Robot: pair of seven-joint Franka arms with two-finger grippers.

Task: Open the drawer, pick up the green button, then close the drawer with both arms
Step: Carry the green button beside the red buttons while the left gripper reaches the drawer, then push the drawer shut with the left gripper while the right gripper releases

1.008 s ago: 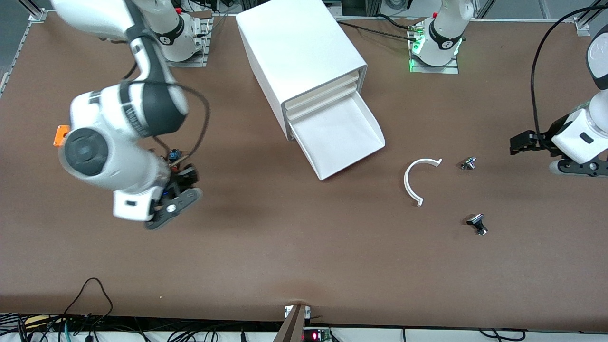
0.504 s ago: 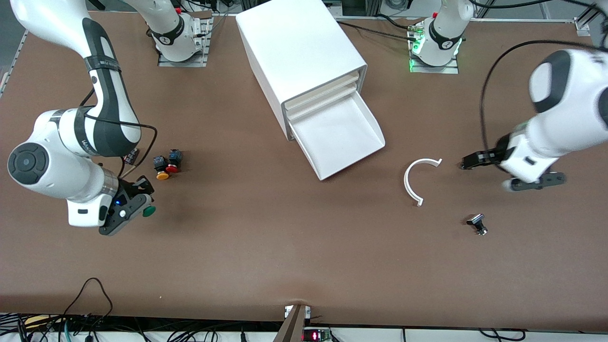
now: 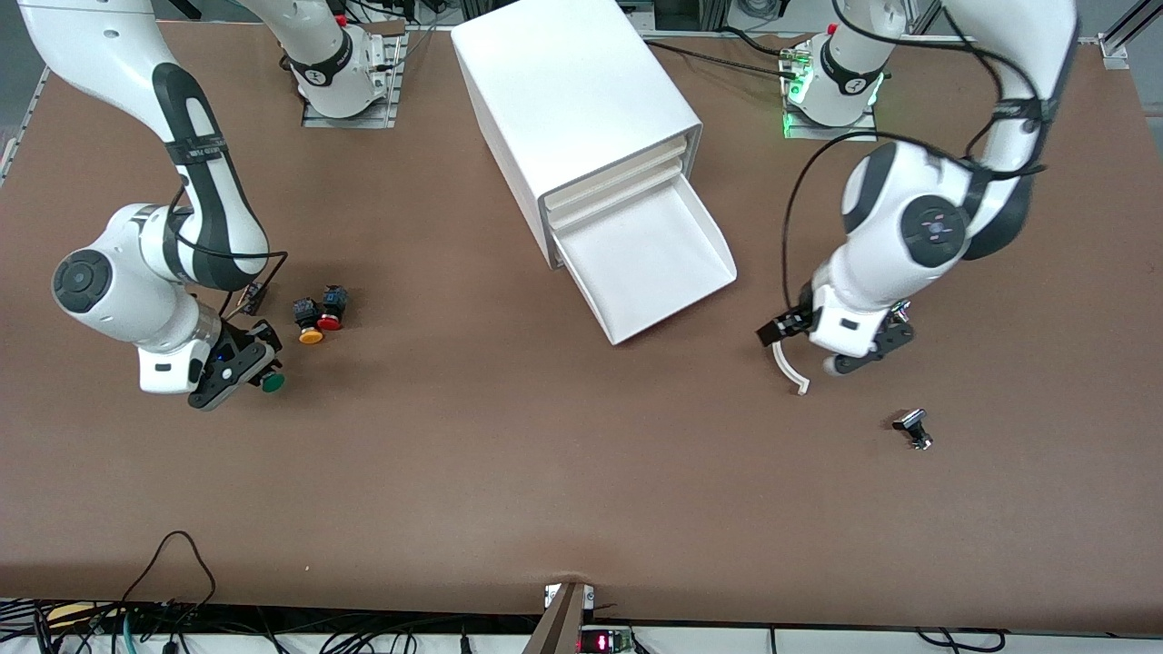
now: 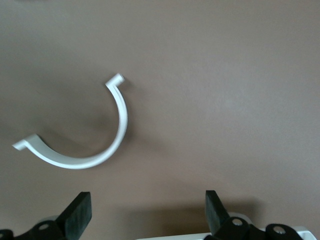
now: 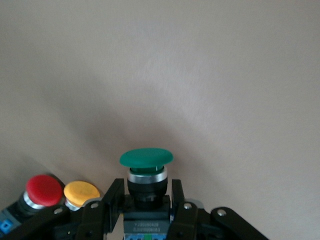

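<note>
The drawer (image 3: 647, 262), lowest in the white cabinet (image 3: 572, 100), stands pulled out and I see nothing inside it. My right gripper (image 3: 260, 371) (image 5: 147, 194) is low over the table toward the right arm's end, shut on the dark body of the green-capped button (image 3: 271, 382) (image 5: 146, 158). My left gripper (image 3: 829, 343) (image 4: 147, 212) hangs open and empty over a white curved piece (image 3: 789, 368) (image 4: 118, 131), between the drawer and the left arm's end of the table.
A yellow-capped button (image 3: 311, 334) (image 5: 81, 192) and a red-capped button (image 3: 329, 322) (image 5: 44, 189) lie on the table beside the right gripper. A small dark metal part (image 3: 913, 427) lies nearer the front camera than the left gripper.
The right arm carried the green button away from the drawer toward its own end of the table. The left arm swung in from the table's end to above the white curved piece.
</note>
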